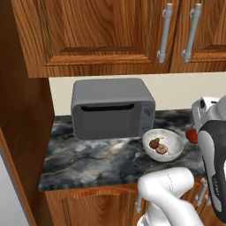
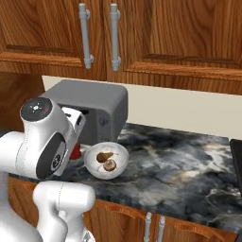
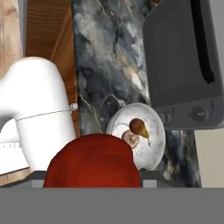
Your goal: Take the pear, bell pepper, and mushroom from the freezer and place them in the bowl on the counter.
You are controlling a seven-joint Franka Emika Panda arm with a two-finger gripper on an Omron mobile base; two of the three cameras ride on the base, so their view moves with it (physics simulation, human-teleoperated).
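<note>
Bell pepper [image 1: 192, 135] first: from the left base view I catch a slice of glossy red at the right side, above the counter [image 1: 88, 163] and just right of the bowl [image 1: 173, 152], mostly covered by my arm's white and dark links. The bowl sits on the dark marbled stone in front of the grey microwave [image 1: 112, 114], near its right corner, and I see a brown pear [image 1: 154, 142] and a paler mushroom [image 1: 162, 149] lying side by side inside it. Wooden cabinets [image 1: 101, 35] with grey handles hang above.

Right base view: the arm's big joint blocks most of the hand. A bit of red pepper [image 2: 75, 152] peeks out just left of the bowl [image 2: 120, 166], which rests on the counter [image 2: 179, 165] beside the microwave [image 2: 94, 106]. The pear [image 2: 103, 156] and mushroom [image 2: 109, 165] are touching each other in the bowl.

Hand view: the pepper [image 3: 92, 161] bulks red at the bottom, sitting right where my gripper [image 3: 92, 177] fingers would rise, so I read the jaws as clamped on it, though the tips themselves are hidden. Beyond it lies the bowl [image 3: 155, 153], partly covered by the pepper, with the pear [image 3: 139, 127] and mushroom [image 3: 130, 138] in it, the microwave [image 3: 183, 65] alongside, and the counter [image 3: 105, 57] stretching away.
</note>
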